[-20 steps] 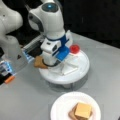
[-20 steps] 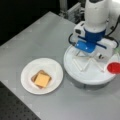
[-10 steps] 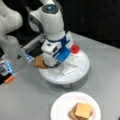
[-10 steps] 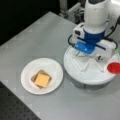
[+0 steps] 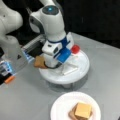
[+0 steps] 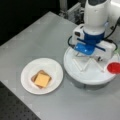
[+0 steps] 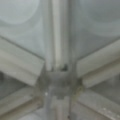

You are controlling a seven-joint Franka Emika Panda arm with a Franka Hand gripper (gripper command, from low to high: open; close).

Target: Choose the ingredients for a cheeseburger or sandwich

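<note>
Your arm's body blocks the gripper over the white segmented tray — its opening cannot be told. Red disc at rim; cheese-topped stack sits on plate.

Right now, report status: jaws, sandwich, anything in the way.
Gripper low over the segmented tray, jaw opening cannot be told. Bread slice at the tray's edge beside it. Cheese over bread on the plate. Red disc on the tray rim.
</note>
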